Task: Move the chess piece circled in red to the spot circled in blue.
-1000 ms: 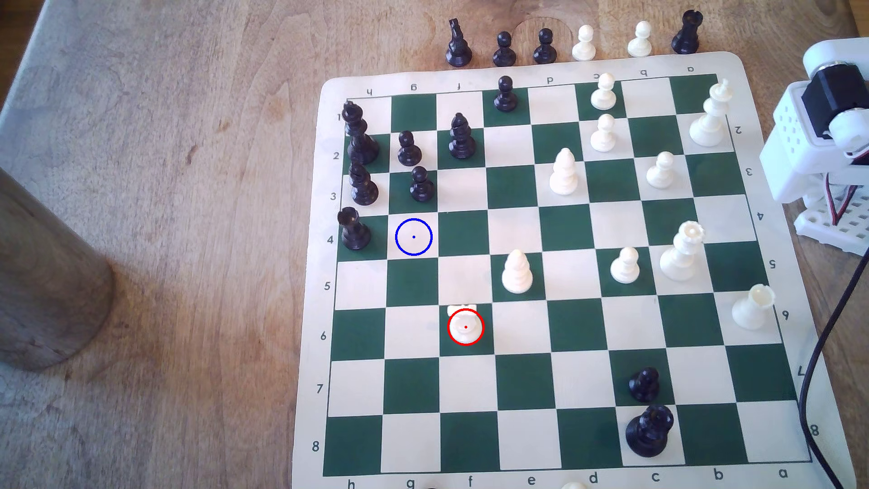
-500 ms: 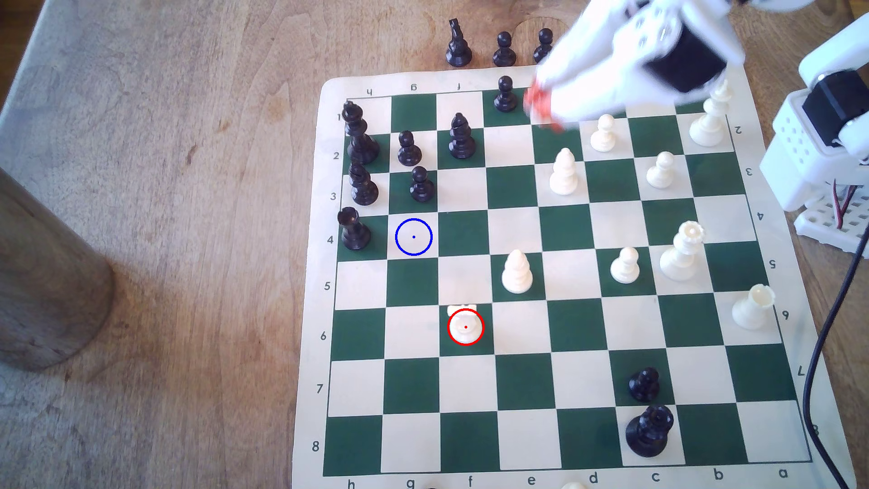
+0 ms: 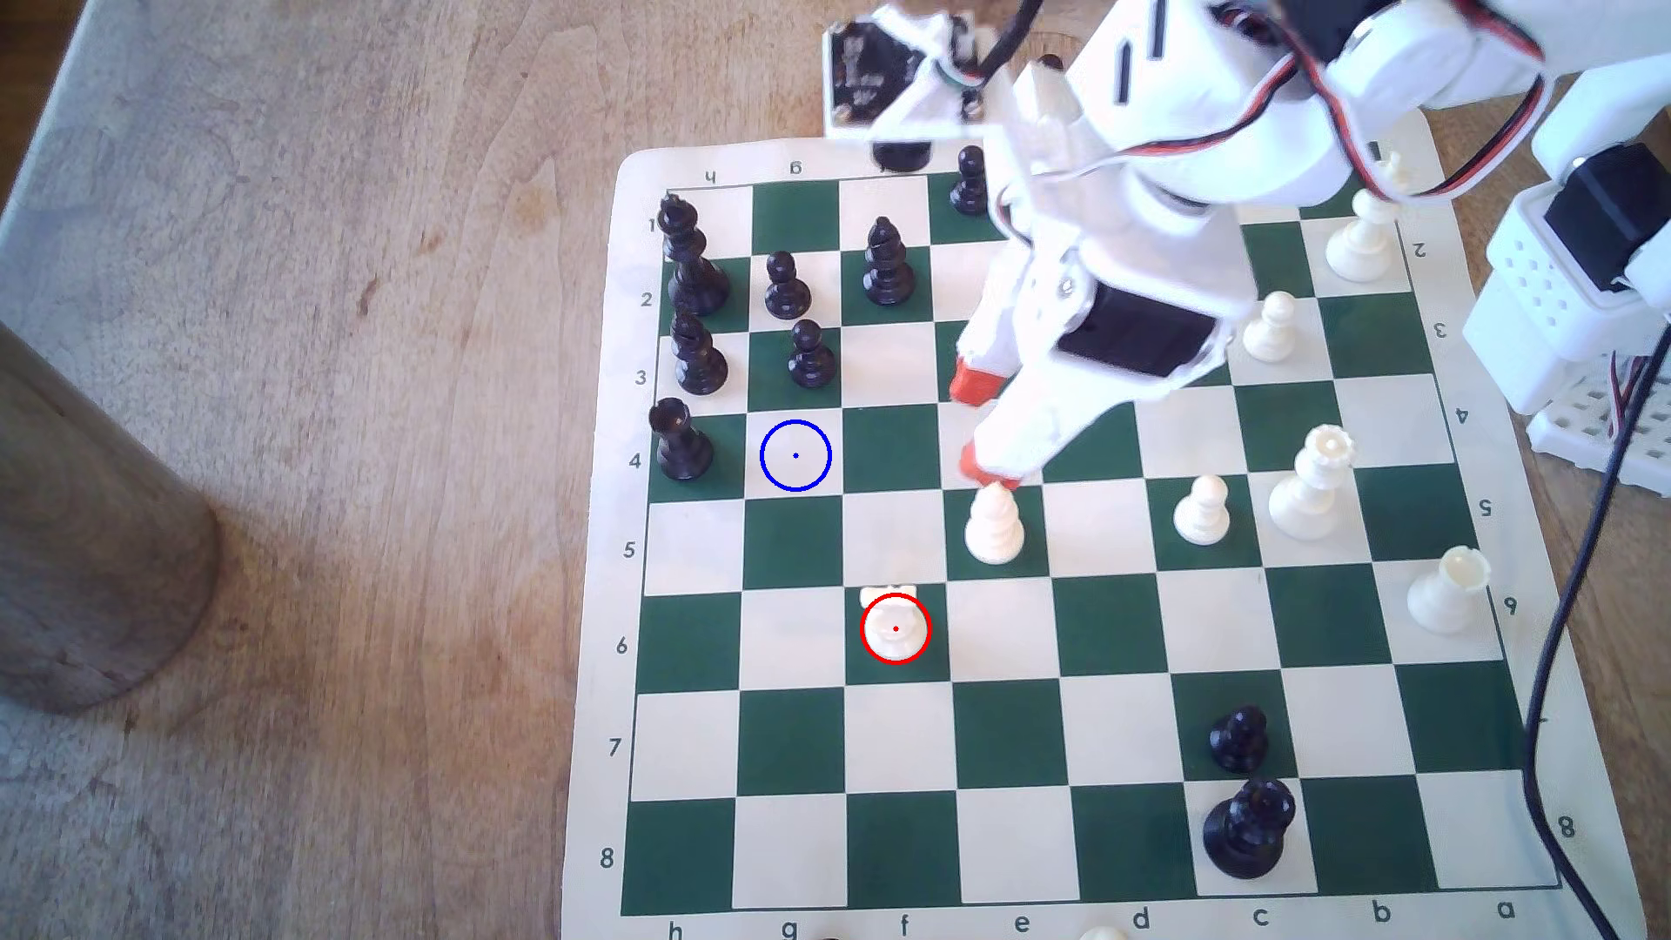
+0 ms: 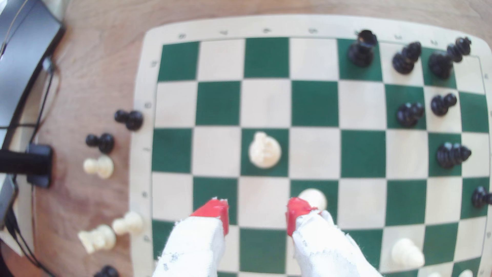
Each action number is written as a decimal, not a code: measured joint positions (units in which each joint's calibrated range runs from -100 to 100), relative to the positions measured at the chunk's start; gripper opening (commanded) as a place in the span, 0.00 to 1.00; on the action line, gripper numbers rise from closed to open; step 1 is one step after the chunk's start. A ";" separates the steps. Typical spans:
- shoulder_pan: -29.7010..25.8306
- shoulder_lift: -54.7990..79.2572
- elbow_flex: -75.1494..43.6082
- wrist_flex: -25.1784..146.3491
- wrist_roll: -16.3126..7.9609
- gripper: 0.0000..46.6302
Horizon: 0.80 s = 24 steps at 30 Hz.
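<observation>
The cream knight (image 3: 895,626), ringed in red, stands upright on a dark green square in the lower middle of the board. In the wrist view the knight (image 4: 265,150) is ahead of the fingers, apart from them. The blue-ringed cream square (image 3: 796,455) is bare, up and toward the exterior view's left of the knight. My gripper (image 3: 977,425) hovers open over the board's centre, above and to the exterior view's right of the knight. Nothing sits between its red fingertips (image 4: 215,213).
A cream bishop (image 3: 995,529) stands just under the lower red tip. A black rook (image 3: 680,443) and a black pawn (image 3: 811,357) flank the blue-ringed square. A wooden cylinder (image 3: 90,524) stands off the board at the left. A black cable (image 3: 1573,678) runs down the right.
The arm swung in from the exterior view's upper right, from the board's far edge to its centre, and now hangs nearer the knight. No piece has moved.
</observation>
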 measured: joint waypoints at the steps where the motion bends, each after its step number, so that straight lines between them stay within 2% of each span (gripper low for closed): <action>1: -0.07 1.84 -1.08 0.00 -0.34 0.25; 5: -0.22 7.12 -1.81 -0.56 -0.78 0.25; 24: -1.77 23.04 -4.52 -7.25 2.74 0.31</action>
